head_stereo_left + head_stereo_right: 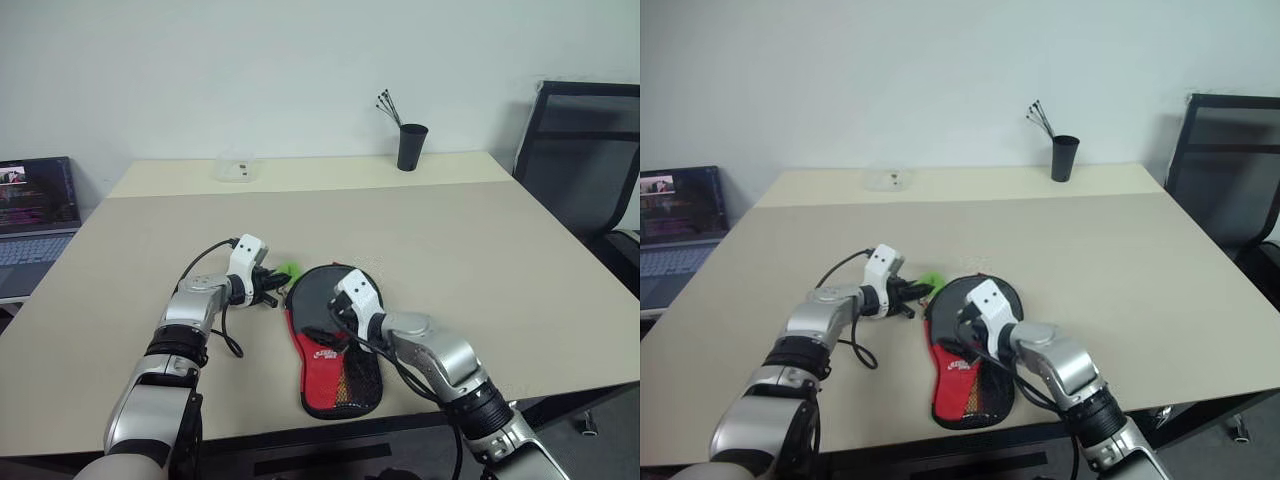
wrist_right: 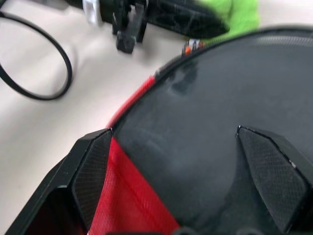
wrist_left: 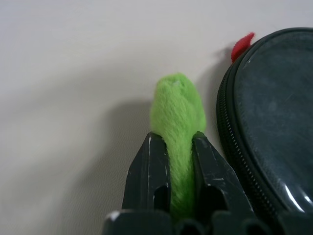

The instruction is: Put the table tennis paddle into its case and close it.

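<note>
The case (image 1: 338, 372) lies flat on the table, its round black head away from me and its red logo and mesh part toward the front edge. Its lime-green tag (image 3: 177, 105) sticks out at the head's left side. My left gripper (image 3: 177, 142) is shut on that tag, with one finger on each side of the fluff. My right gripper (image 2: 173, 129) hovers open over the case's round black head (image 2: 195, 98), its fingertips spread wide apart above the surface. The table tennis paddle is hidden; I cannot pick it out apart from the case.
A black cup (image 1: 411, 146) with thin sticks stands at the table's far edge, and a small clear container (image 1: 236, 167) sits far left. A laptop (image 1: 35, 215) is off the table's left side, a black chair (image 1: 585, 160) at the right.
</note>
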`<state>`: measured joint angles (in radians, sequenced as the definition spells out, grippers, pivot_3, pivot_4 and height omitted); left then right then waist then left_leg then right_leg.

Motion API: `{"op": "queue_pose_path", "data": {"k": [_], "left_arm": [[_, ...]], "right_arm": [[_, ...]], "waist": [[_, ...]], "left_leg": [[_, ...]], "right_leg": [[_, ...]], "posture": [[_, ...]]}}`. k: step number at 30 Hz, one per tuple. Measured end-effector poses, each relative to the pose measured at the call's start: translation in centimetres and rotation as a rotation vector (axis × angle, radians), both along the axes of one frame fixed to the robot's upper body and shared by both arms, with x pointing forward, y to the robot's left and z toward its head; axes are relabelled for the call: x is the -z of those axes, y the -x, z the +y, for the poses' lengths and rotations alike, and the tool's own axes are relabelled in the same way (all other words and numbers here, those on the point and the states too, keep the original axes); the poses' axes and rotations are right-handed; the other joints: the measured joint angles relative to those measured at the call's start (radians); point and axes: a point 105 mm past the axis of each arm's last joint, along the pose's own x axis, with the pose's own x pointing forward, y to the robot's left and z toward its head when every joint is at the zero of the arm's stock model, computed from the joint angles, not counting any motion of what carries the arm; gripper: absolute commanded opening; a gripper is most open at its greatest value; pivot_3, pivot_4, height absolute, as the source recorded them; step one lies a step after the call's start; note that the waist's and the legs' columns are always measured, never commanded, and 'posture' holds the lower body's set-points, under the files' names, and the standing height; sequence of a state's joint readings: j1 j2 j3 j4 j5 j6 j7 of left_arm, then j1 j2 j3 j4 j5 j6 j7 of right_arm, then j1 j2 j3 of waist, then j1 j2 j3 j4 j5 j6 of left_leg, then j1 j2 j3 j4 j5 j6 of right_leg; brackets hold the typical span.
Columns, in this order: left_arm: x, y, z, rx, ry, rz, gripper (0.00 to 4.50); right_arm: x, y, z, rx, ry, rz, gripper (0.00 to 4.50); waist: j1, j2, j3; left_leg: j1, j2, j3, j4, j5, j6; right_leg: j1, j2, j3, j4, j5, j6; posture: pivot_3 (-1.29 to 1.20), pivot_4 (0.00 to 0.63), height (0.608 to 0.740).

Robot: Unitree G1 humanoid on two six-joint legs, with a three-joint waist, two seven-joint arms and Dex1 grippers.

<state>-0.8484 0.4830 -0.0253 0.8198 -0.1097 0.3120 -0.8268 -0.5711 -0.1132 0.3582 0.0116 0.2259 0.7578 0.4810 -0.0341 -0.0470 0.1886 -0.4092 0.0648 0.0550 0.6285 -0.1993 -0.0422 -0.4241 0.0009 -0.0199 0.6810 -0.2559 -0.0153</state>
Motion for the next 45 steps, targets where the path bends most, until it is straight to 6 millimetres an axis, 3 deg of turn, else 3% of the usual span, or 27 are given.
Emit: {"op": "queue_pose_path", "data": {"k": [7, 11, 19, 25, 35, 41, 45], "left_arm": [[-0.9, -2.2, -0.1, -0.007, -0.219, -0.090, 0.14], [-1.4, -3.2, -1.5, 0.004, -0.321, -0.155, 0.14], [-2.0, -4.1, -8.0, 0.102, -0.436, -0.270, 0.14], [-2.7, -4.4, -10.5, 0.144, -0.551, -0.365, 0.14], [-3.9, -3.6, -16.0, 0.272, -0.599, -0.512, 0.14], [-3.9, -1.6, -20.9, 0.443, -0.542, -0.558, 0.14], [-3.6, -0.3, -22.8, 0.556, -0.522, -0.565, 0.14]], "right_arm": [[0.4, -0.3, -0.8, 0.024, 0.027, -0.013, 4.50], [0.5, -0.1, -1.1, 0.035, 0.029, -0.019, 4.50], [0.8, 0.2, -1.4, 0.044, 0.026, -0.018, 4.50], [1.0, 0.5, -1.5, 0.054, 0.022, -0.012, 4.50], [1.1, 1.0, -1.6, 0.063, 0.020, -0.009, 4.50], [1.1, 1.2, -1.6, 0.062, 0.018, -0.006, 4.50], [1.1, 1.3, -1.5, 0.059, 0.019, -0.006, 4.50]], "waist": [[0.004, -0.005, -0.004], [0.005, -0.006, -0.004], [0.007, -0.007, -0.005], [0.007, -0.007, -0.005], [0.009, -0.007, -0.005], [0.010, -0.007, -0.005], [0.009, -0.007, -0.005]], "left_leg": [[0.001, -0.001, 0.000, 0.000, 0.000, 0.000], [0.001, -0.001, 0.000, 0.000, 0.000, 0.000], [0.000, -0.002, 0.000, 0.000, 0.000, 0.000], [0.000, -0.002, 0.000, 0.000, 0.000, 0.000], [-0.001, -0.003, 0.000, 0.000, 0.000, 0.000], [-0.001, -0.004, 0.000, 0.000, 0.000, 0.000], [-0.001, -0.003, 0.000, 0.000, 0.000, 0.000]], "right_leg": [[0.002, 0.000, -0.001, 0.000, 0.000, 0.000], [0.002, 0.000, -0.001, -0.001, 0.000, 0.000], [0.001, 0.000, -0.001, -0.002, 0.000, 0.001], [0.001, 0.000, -0.001, -0.002, 0.000, 0.001], [0.001, 0.000, -0.001, -0.002, 0.000, 0.001], [0.001, 0.000, -0.001, -0.003, 0.000, 0.001], [0.001, 0.000, -0.001, -0.003, 0.000, 0.001]], "posture": [[0.00, 0.150, 0.740], [0.00, 0.150, 0.740], [0.00, 0.150, 0.740], [0.00, 0.150, 0.740], [0.00, 0.150, 0.740], [0.00, 0.150, 0.740], [0.00, 0.150, 0.740]]}}
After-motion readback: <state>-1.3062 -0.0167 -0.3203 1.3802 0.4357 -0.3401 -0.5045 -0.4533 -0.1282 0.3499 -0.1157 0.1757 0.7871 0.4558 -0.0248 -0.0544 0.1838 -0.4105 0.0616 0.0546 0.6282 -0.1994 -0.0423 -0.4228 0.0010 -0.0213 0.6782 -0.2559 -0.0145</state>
